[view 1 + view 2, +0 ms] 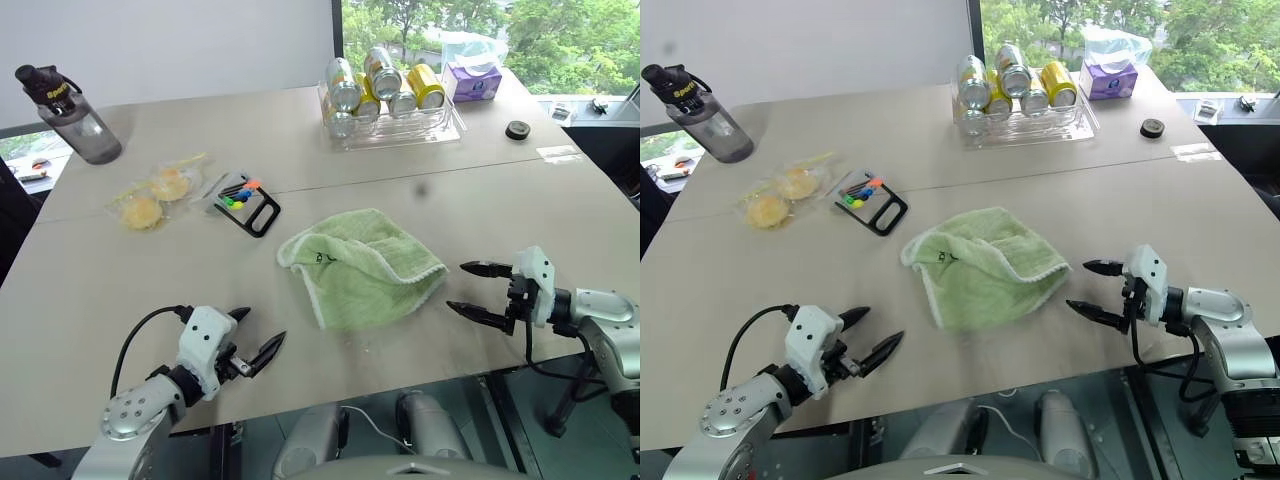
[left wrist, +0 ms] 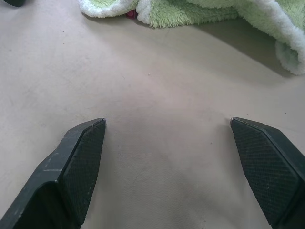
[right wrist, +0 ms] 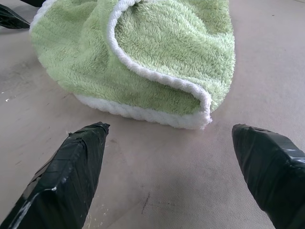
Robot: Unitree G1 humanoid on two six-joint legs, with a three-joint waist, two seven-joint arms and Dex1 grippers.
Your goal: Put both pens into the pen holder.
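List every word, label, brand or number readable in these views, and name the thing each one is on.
Water bottle: yellow lettering on the black lid strap, too small to read.
Drink cans in the clear tray: printing too blurred to read.
Purple tissue box: white marks, unreadable.
Green towel: small dark mark near one edge, not legible.
Snack packets: no readable text.
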